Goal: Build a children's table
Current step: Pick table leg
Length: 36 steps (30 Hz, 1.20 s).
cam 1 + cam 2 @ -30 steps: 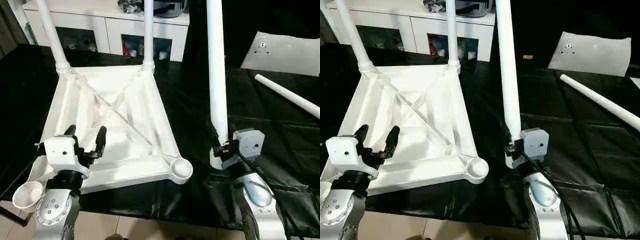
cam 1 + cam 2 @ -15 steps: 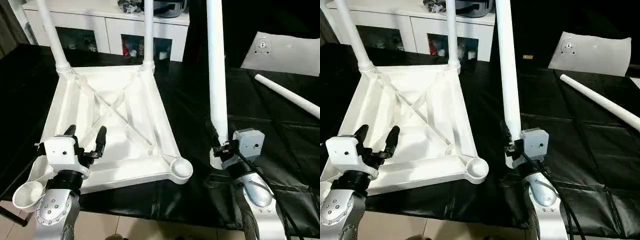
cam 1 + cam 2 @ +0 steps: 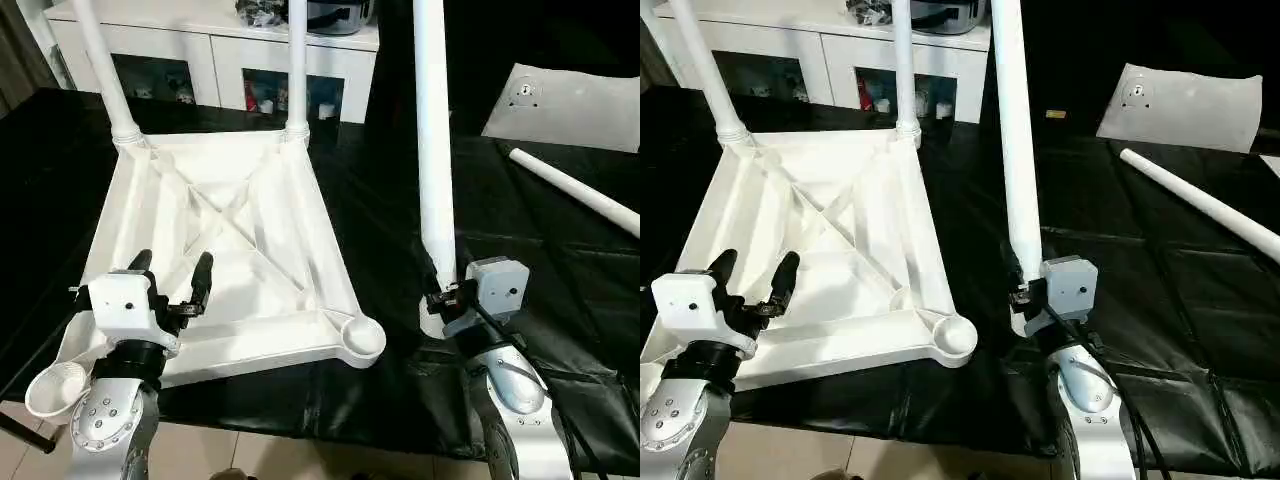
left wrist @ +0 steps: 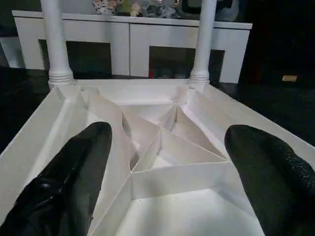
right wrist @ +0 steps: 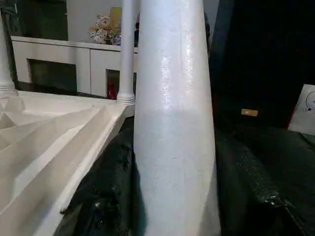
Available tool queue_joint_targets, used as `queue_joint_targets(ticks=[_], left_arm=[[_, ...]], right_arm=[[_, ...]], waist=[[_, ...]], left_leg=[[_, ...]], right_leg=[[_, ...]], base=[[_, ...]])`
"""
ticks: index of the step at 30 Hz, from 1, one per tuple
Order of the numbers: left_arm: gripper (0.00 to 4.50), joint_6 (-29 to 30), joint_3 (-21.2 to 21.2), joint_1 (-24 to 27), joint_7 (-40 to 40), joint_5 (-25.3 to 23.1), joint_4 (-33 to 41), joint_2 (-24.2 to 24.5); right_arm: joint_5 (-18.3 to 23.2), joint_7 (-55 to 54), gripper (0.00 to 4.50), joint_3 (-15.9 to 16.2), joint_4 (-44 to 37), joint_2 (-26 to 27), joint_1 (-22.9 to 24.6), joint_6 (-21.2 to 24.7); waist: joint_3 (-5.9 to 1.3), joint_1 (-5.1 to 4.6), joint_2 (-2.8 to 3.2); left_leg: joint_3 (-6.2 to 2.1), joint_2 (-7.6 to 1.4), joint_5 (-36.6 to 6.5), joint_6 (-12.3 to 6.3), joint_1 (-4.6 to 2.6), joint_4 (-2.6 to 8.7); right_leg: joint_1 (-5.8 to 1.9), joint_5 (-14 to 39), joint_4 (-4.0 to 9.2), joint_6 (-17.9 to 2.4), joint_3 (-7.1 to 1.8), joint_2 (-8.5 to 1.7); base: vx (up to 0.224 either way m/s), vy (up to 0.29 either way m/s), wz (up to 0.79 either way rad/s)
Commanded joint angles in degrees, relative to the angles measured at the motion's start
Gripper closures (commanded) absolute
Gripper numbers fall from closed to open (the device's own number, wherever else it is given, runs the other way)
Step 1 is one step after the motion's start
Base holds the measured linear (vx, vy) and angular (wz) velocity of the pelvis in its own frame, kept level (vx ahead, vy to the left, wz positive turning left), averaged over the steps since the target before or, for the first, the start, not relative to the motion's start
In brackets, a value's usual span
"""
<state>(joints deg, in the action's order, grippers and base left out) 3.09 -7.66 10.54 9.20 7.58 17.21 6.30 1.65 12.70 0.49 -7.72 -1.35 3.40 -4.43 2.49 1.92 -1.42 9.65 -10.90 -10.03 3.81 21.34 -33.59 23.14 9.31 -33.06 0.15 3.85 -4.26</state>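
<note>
Tabletop's empty near-right socket sat just frame-left of the upright leg my right gripper clamped; my left gripper gaped apart.

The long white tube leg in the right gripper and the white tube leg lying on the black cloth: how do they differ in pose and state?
The long white tube leg in the right gripper stands upright; the white tube leg lying on the black cloth lies flat, at a slant. The right gripper clamps the first near its lower end; nothing touches the second. The first is beside the upturned white plastic tabletop; the second lies farther right. Both are plain, unfitted tapered tubes.
</note>
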Motion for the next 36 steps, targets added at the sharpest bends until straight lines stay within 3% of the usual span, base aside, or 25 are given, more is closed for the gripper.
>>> queue_joint_targets(ticks=[1,36], left_arm=[[0.41,-0.5,0.1,-0.4,0.0,0.0,-0.3,0.0],[0.41,-0.5,0.1,-0.4,0.0,0.0,-0.3,0.0]], right_arm=[[0.5,-0.1,2.65,0.0,0.0,-0.3,-0.5,0.4],[0.5,-0.1,2.65,0.0,0.0,-0.3,-0.5,0.4]], waist=[[-2.25,0.04,0.42],[-2.26,0.08,0.42]], left_leg=[[-1.14,-1.72,-28.1,0.24,-0.68,4.94],[-1.11,-1.72,-27.8,0.18,-0.68,4.92]], right_leg=[[-1.02,28.9,5.33,-1.0,-2.15,-2.67],[-1.05,28.6,5.3,-1.1,-2.17,-2.7]], base=[[0.0,0.0,0.0],[0.0,0.0,0.0]])
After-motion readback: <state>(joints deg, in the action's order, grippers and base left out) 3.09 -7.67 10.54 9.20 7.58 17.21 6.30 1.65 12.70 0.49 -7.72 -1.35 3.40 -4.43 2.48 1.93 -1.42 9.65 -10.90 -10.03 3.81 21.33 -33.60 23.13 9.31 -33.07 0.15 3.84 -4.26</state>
